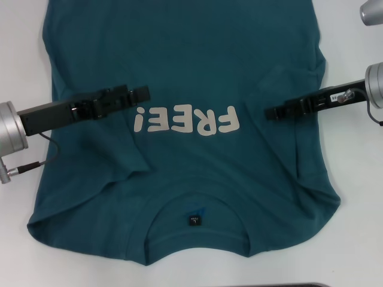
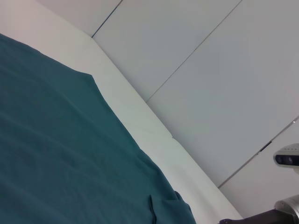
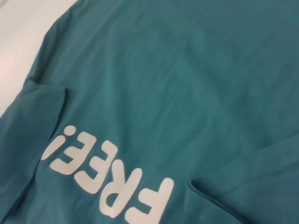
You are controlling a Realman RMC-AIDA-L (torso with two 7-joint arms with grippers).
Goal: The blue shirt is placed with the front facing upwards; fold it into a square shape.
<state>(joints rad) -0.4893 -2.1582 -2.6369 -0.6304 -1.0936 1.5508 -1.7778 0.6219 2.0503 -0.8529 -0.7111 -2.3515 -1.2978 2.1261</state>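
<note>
Both sleeves of the blue shirt (image 1: 179, 78) are lying folded inward. Left gripper (image 1: 143, 94) and right gripper (image 1: 269, 112) are being held above; jaw state cannot be told. Risk: sleeves being dragged open by a low pass.

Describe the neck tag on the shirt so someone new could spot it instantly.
Start from the blue shirt spread across the white table, with white "FREE!" lettering between the left gripper and right gripper. Move from the lettering toward the robot to the curved collar. The neck tag sits just inside it: a small black square, the only dark patch on the teal fabric.
</note>
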